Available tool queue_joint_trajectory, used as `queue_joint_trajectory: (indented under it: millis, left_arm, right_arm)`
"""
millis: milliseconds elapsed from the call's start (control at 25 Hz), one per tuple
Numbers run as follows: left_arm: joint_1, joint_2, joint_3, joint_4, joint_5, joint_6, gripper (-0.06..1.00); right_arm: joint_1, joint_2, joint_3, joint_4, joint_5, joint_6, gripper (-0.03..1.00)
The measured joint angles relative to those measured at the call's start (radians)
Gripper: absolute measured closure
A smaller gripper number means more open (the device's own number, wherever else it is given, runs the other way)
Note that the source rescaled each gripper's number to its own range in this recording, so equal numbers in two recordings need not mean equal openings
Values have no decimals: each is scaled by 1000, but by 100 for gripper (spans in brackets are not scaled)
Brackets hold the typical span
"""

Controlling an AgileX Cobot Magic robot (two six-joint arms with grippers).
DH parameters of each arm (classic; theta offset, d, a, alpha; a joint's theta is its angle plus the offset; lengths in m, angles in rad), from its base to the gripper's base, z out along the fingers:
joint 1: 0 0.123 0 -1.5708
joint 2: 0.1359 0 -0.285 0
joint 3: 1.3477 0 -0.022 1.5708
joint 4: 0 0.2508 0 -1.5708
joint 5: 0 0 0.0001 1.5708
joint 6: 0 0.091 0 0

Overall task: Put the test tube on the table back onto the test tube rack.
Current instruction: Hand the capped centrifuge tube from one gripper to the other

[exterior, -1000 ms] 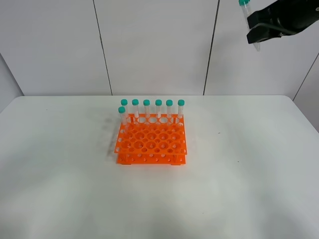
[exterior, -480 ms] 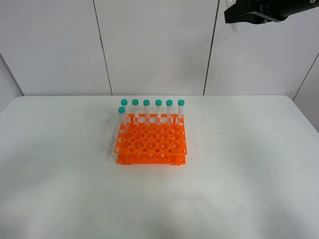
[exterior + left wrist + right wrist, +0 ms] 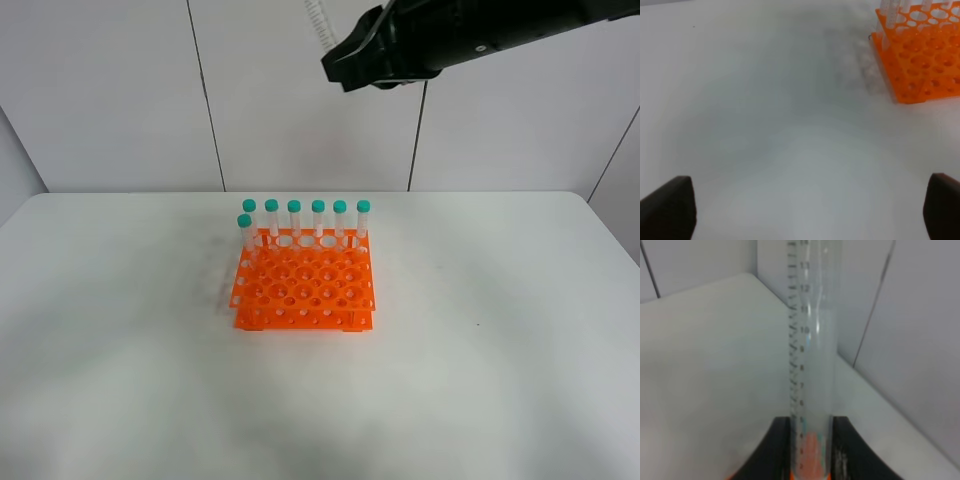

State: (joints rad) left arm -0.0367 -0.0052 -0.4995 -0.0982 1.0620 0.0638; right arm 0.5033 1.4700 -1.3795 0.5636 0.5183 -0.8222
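Observation:
My right gripper (image 3: 340, 62) is high above the table (image 3: 500, 330), near the top of the exterior view, shut on the clear test tube (image 3: 319, 25). The tube sticks up out of the frame and its cap is out of view. In the right wrist view the tube (image 3: 812, 340) stands between the black fingers (image 3: 777, 450). The orange test tube rack (image 3: 305, 285) sits mid-table, well below the gripper. My left gripper (image 3: 805, 207) is open and empty over bare table, left of the rack (image 3: 920, 55).
Several teal-capped tubes (image 3: 305, 215) stand in the rack's back row and one more stands at its left side (image 3: 245, 228). White wall panels rise behind the table. The left arm is out of the exterior view.
My right arm has swept left along the top of the exterior view with the tube, from the far right to above the rack's right side. The tube has tilted.

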Motion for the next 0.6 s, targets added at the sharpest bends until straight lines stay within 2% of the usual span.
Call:
queue_joint_trajectory:
  millis: [240, 480, 600]
  left_arm:
    - [0, 0, 0, 0, 0, 0, -6]
    - [0, 0, 0, 0, 0, 0, -6]
    - [0, 0, 0, 0, 0, 0, -6]
  right_arm:
    - [168, 24, 149, -54, -337, -9, 97]
    - [281, 63, 336, -57, -548, -119, 97]
    - [335, 64, 412, -57, -644, -132, 97]
